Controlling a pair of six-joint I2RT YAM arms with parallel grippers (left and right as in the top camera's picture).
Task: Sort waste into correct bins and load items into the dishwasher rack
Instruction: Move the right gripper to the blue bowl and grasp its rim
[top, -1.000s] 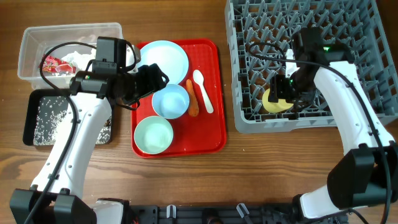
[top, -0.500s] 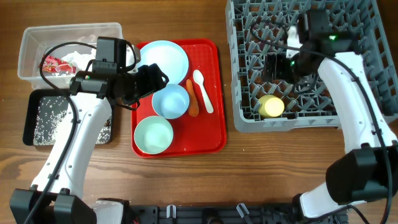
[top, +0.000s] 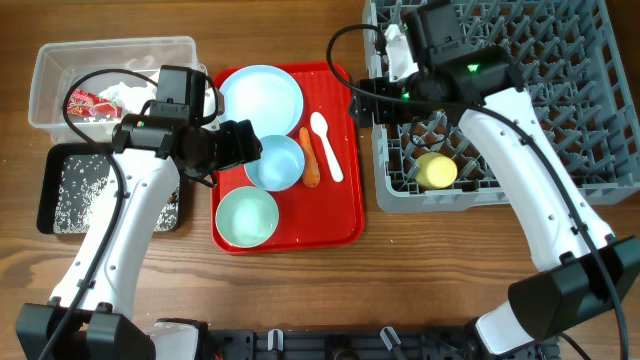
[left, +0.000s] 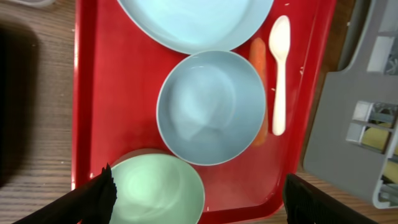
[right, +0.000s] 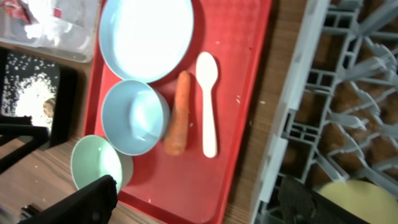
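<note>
Our left gripper and right gripper both hang with fingers apart, empty. We should lower the right gripper straight across the spoon handle at mid-frame, missing the carrot just left of it.

No legible text, brand or number showed in any view. Print on the red snack wrapper was too small to read.

A brown wooden table with visible grain, evenly lit, fills the background.
</note>
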